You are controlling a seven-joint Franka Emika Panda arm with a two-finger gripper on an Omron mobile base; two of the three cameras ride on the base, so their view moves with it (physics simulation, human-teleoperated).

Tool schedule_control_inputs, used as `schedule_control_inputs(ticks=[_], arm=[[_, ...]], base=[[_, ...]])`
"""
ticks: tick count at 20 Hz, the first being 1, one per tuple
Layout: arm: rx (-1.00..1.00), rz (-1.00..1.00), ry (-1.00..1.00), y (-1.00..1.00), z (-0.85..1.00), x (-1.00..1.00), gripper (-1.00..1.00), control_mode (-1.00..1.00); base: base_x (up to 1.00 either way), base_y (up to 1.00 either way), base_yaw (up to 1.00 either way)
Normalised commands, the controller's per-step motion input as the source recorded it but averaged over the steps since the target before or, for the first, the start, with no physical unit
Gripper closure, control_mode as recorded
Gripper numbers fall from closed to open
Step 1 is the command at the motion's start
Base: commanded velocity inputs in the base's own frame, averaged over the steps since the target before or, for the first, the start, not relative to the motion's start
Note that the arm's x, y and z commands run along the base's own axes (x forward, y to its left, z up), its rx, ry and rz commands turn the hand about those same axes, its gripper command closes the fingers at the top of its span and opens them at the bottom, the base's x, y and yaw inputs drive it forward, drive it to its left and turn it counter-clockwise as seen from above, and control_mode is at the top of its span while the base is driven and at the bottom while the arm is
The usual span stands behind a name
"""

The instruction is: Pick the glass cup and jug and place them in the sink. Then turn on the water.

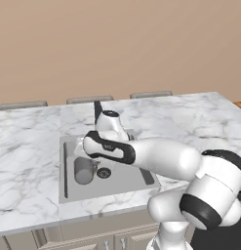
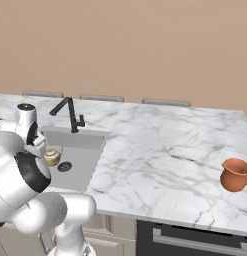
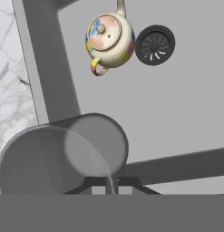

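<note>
In the hand view the glass cup [image 3: 63,156] filled the lower left of the frame, right at the gripper [image 3: 111,185], its round mouth turned toward the camera and its long axis running away to the upper right, so it hung about upright. Whether the jaws were clamped on its wall or merely open around it could not be told, though the fingertips showed on either side of it. Beyond it lay the flat grey floor of the sink [image 3: 186,113], with a small teapot [image 3: 109,41] at the upper middle and the round drain [image 3: 155,44] touching distance to its right, both well apart from the cup. In the left base view the cup [image 1: 84,171] sat low inside the basin at centre left, just left of the drain [image 1: 103,172], under the arm's wrist. The open floor below and to the right of the cup looked like the freest spot to set it down, clear of the teapot. Farthest off, the jug [image 2: 235,175] stood upright at the right edge of the right base view, on the counter [image 2: 160,150], well apart from the sink, while the tap [image 2: 70,114] stood at the basin's back rim with no water running.
</note>
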Motion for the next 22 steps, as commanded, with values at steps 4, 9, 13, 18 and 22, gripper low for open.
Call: schedule_control_inputs(ticks=[4,9,13,18,22], arm=[[-0.09,0.00,-0.08,0.18,-0.49,0.18,1.00,-1.00],[-0.01,0.00,-0.01,0.01,-0.43,0.14,1.00,-1.00],[0.00,0.00,0.00,0.00,-0.39,0.24,1.00,-1.00],[0.00,0.00,0.00,0.00,-0.44,0.19,1.00,-1.00],[0.00,0.00,0.00,0.00,-0.42,0.05,1.00,-1.00]], base=[[0.00,0.00,0.00],[0.00,0.00,0.00],[0.00,0.00,0.00],[0.00,0.00,0.00],[0.00,0.00,0.00]])
